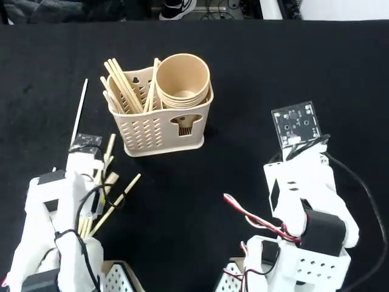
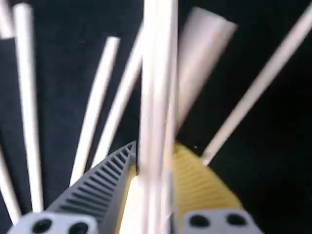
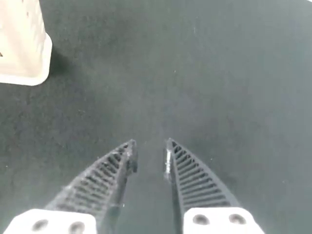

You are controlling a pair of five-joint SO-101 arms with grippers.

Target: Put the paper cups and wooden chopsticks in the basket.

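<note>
In the high view, a beige basket (image 1: 161,131) stood near the middle of the black worktop (image 1: 292,61). A stack of paper cups (image 1: 182,76) sat upright in one of its compartments. Several chopsticks (image 1: 121,85) leaned in the compartment beside it. The left arm (image 1: 58,201) was at one near corner, with a fan of loose chopsticks (image 1: 118,196) spreading from under it toward the basket. A thin pale stick (image 1: 79,112) lay on the worktop just beyond that arm, apart from the basket. The right arm (image 1: 304,201) was at the other near corner, well apart from the basket.

The left wrist view added what the overhead picture could not settle. The left hand (image 2: 156,148) was closed, one grey finger and one yellow, on a bundle of chopsticks (image 2: 156,73) that ran straight out between them. More chopsticks lay splayed on the dark cloth around the bundle, some to either side. How many sticks were in the grasp could not be told through the blur.

The right wrist view showed the right hand (image 3: 149,144) with its two grey fingers slightly parted and nothing between them. It hung over bare worktop. A corner of the basket (image 3: 24,44) stood off to one side, clear of the fingers. The cups did not reach into this picture.
</note>
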